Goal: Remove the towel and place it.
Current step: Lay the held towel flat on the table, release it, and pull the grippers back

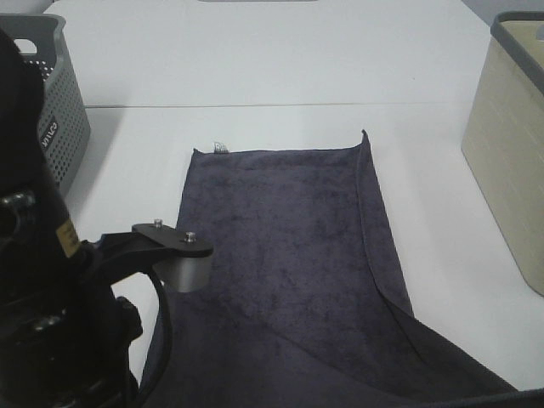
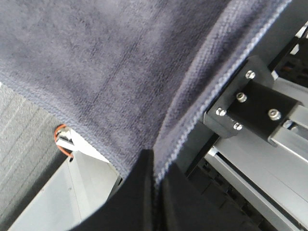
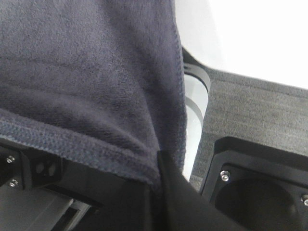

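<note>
The towel (image 1: pixel 289 229) is pinched along its lower-frame edge by left gripper (image 2: pixel 154 166) and right gripper (image 3: pixel 157 168), presumably to be carried spread.

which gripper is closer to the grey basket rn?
Left. The left gripper pinches the towel on the grey basket side; the right gripper pinches it on the beige basket side, farther off.

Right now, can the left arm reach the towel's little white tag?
Probably not yet: the left gripper is shut on the towel at its near edge, and the tag lies at the far corner. Nothing else blocks it.
</note>
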You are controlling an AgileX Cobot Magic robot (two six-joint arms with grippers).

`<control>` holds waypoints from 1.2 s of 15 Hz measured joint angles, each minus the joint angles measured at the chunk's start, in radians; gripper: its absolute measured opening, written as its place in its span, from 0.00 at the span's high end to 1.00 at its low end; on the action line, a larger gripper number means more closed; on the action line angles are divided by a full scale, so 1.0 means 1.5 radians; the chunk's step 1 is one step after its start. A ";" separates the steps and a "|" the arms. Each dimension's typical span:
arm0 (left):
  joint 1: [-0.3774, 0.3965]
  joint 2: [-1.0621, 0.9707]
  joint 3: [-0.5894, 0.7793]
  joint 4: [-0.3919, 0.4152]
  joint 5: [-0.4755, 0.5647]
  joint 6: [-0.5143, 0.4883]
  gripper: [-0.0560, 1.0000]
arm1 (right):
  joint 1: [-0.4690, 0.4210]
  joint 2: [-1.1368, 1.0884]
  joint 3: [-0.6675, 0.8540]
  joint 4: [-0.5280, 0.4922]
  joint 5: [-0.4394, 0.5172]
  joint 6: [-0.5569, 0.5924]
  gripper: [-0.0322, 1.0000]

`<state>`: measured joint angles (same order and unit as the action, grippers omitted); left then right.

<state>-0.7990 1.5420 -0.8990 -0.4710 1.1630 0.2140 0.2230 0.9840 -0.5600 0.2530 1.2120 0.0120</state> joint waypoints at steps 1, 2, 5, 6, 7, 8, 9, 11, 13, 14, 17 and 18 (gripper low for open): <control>-0.001 0.017 0.000 -0.002 -0.003 -0.002 0.95 | 0.000 0.000 0.017 0.000 -0.001 0.000 0.95; -0.001 0.021 0.000 -0.002 -0.009 -0.002 0.95 | 0.000 0.000 0.023 -0.001 -0.001 0.000 0.95; -0.001 0.033 0.000 -0.001 -0.013 -0.002 0.95 | 0.000 0.000 0.025 -0.003 -0.001 0.000 0.95; -0.001 0.052 0.000 -0.003 -0.014 -0.002 0.95 | 0.000 0.000 0.025 -0.003 -0.001 -0.001 0.95; -0.001 0.069 0.000 -0.007 -0.015 -0.002 0.95 | 0.000 0.000 0.025 0.000 -0.001 -0.001 0.95; -0.001 0.082 0.000 -0.007 -0.016 -0.002 0.95 | 0.000 0.000 0.025 0.004 -0.001 -0.001 0.95; -0.001 0.093 0.000 -0.007 -0.019 -0.002 0.95 | 0.000 0.000 0.025 0.008 -0.001 -0.001 0.95; -0.001 0.107 0.000 -0.007 -0.031 -0.002 0.95 | 0.000 0.012 0.025 0.009 -0.001 -0.008 0.95; -0.001 0.120 0.000 -0.007 -0.036 -0.002 0.95 | 0.000 0.043 0.025 0.009 -0.005 -0.019 0.95; -0.001 0.124 0.000 -0.007 -0.043 -0.002 0.95 | 0.000 0.064 0.025 0.006 -0.013 -0.021 0.95; -0.001 0.134 -0.002 -0.008 -0.047 -0.002 0.95 | 0.000 0.125 0.025 0.001 -0.019 -0.031 0.95; -0.001 0.139 -0.003 -0.013 -0.047 0.000 0.95 | 0.000 0.141 0.025 -0.001 -0.020 -0.031 0.95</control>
<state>-0.8010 1.7510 -0.9030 -0.4900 1.0920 0.2140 0.2230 1.1960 -0.5230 0.2510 1.1820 -0.0350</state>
